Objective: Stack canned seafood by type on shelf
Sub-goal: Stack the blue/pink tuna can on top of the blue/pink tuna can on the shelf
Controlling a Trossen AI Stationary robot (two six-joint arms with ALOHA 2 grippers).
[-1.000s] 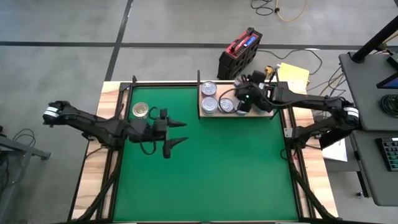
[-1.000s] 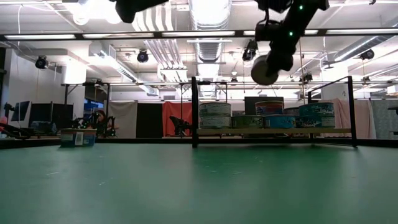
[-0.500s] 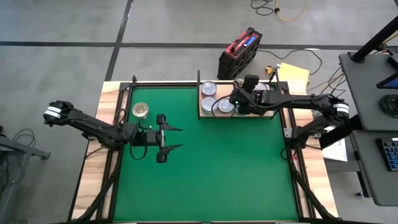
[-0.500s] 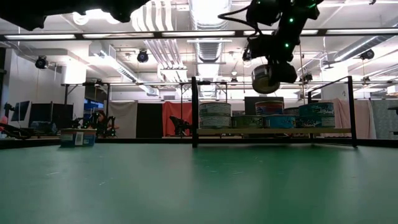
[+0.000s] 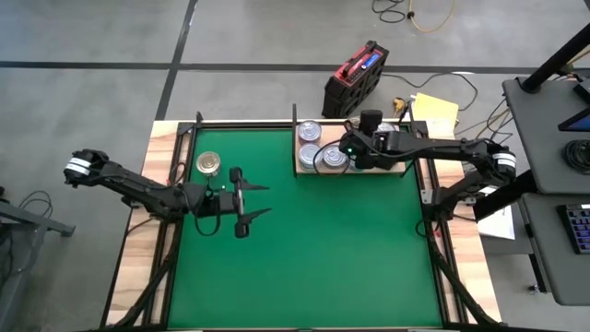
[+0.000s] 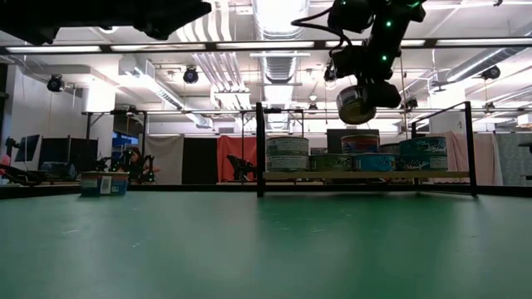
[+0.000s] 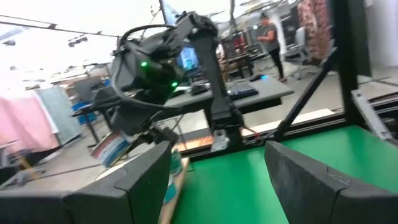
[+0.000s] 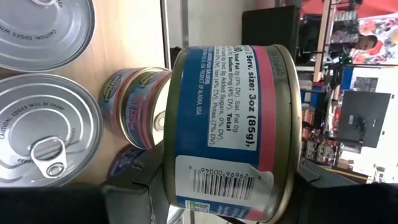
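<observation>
Gripping round metal tin [image 8: 227,134] sideways

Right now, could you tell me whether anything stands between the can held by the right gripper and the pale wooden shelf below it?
Only other cans do. The right gripper holds a blue-and-pink labelled round metal can in clear air above the pale wooden shelf; only the cans already standing there lie beneath it.

Tins [image 5: 311,143] on shelf [image 5: 398,169], far-right corner; lone tin [image 5: 209,164] far-left.
</observation>
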